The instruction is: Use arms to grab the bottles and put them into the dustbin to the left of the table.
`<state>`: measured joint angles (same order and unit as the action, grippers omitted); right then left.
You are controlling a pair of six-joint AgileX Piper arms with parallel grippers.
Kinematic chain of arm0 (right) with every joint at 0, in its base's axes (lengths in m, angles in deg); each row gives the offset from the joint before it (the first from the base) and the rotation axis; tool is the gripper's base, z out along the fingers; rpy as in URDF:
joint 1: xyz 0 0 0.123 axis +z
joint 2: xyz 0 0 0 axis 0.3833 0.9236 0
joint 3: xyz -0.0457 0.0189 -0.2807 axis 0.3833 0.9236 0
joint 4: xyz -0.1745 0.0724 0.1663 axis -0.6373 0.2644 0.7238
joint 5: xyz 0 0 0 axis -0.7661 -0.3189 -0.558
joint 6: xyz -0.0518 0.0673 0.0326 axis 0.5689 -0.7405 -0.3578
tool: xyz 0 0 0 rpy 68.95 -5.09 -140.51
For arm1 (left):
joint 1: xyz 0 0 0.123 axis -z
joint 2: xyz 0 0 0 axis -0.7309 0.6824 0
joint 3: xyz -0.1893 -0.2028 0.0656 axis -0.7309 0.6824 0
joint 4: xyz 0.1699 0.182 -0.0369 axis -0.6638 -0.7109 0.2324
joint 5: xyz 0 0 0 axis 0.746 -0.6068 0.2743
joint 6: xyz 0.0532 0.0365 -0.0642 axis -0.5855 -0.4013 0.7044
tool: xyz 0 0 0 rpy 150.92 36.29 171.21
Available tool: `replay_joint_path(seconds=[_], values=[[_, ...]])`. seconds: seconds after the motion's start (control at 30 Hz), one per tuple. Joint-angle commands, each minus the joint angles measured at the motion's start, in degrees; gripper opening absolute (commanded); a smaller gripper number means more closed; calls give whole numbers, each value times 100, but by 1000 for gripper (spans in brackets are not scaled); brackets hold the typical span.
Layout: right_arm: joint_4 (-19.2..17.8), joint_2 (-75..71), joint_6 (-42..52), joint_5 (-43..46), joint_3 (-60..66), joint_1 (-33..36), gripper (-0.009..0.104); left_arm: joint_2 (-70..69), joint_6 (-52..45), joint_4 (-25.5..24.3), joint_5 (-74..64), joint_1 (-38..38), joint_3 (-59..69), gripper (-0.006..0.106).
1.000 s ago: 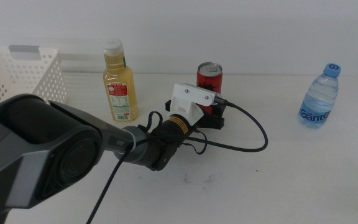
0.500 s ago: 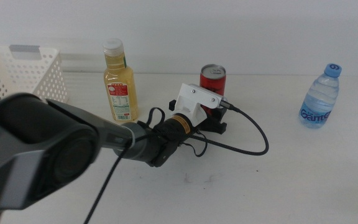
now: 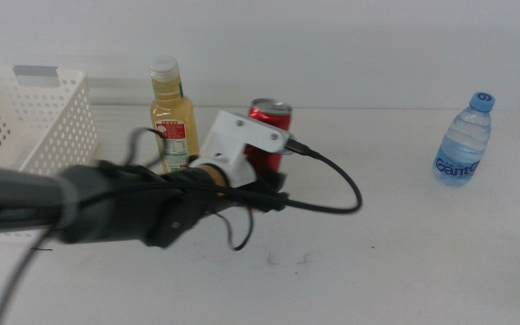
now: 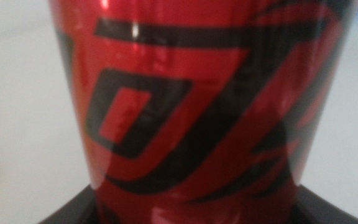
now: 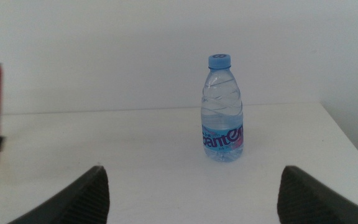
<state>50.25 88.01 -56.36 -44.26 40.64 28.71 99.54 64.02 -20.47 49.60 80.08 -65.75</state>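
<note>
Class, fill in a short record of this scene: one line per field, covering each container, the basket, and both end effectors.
Red can: held by the left end effector, near the table's middle, fills the left wrist view
Juice bottle: upright, white cap on, between basket and can
Water bottle: upright, blue cap on, alone at the table's right side
Basket: white, perforated, at the table's left edge
Right end effector: open, facing the water bottle, not touching it
Table: white
</note>
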Motion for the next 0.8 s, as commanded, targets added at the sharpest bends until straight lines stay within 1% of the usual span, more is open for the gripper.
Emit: replay_joint_path(seconds=[0.0,0.13,0.23,0.3,0.43,0.53,0.67,0.77], values=[[-36,-21,58,3,20,-48,91,-720,-1,265,-814,-10,128,-1],[-36,-21,58,3,20,-48,91,-1514,12,306,-2479,-238,115,-1],[-36,-21,58,3,20,-48,91,-2000,-27,306,-3794,-565,-36,-1],[-36,-21,58,3,20,-48,91,-2223,-252,306,-4691,-865,-263,-1],[-36,-21,58,3,20,-48,91,-2511,-855,306,-5865,-1671,-890,-1],[-36,-21,58,3,20,-48,91,-2523,-1350,316,-6690,-2415,-1601,-1],[-36,-21,58,3,20,-48,91,-2110,-2014,307,-7678,-3452,-2774,-1],[-36,-21,58,3,20,-48,91,-1547,-2416,315,-8170,-4035,-3582,-1]])
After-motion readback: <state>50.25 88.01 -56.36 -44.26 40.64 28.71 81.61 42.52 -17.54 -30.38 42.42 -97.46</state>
